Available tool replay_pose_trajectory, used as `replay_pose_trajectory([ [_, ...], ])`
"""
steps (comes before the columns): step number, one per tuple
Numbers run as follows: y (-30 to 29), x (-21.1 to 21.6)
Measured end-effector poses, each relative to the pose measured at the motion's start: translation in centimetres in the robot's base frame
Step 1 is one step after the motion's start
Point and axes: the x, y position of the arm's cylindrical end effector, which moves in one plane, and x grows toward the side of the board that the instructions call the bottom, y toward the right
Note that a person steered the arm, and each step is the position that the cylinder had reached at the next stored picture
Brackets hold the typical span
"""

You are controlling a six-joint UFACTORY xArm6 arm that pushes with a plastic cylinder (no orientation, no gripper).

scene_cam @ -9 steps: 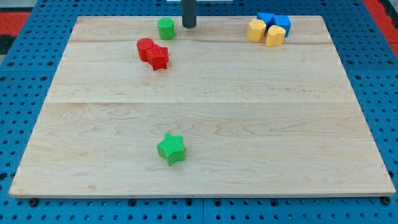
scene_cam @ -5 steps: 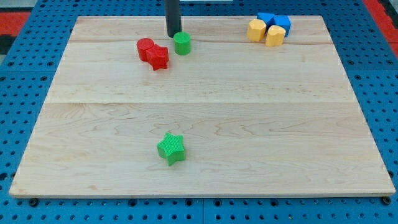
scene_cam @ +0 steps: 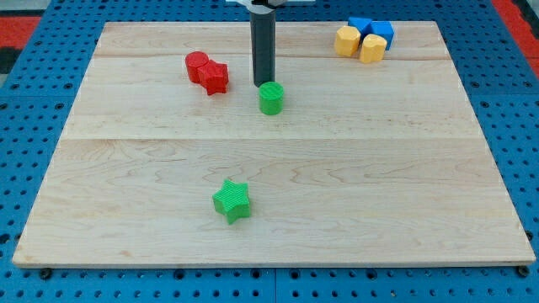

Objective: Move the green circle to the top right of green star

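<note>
The green circle (scene_cam: 271, 98) is a small green cylinder in the upper middle of the wooden board (scene_cam: 379, 185). My tip (scene_cam: 263, 83) is right behind it, at its top-left edge, touching or nearly touching it. The green star (scene_cam: 232, 201) lies in the lower middle of the board, well below the circle and a little to its left.
A red circle (scene_cam: 197, 64) and a red star (scene_cam: 216, 77) sit together at the upper left. Two yellow blocks (scene_cam: 360, 43) and two blue blocks (scene_cam: 371, 28) cluster at the top right corner. A blue pegboard (scene_cam: 34, 101) surrounds the board.
The green circle has slid from the top edge down and to the right, past the red blocks. My tip moved behind it and followed it down.
</note>
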Motion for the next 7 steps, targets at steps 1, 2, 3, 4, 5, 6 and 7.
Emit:
replay_pose_trajectory([
  [1, 0.4, 0.9],
  [2, 0.3, 5.0],
  [3, 0.3, 9.8],
  [4, 0.9, 10.7],
  [5, 5.0, 8.7],
  [6, 3.8, 11.0],
  [7, 1.5, 14.1],
])
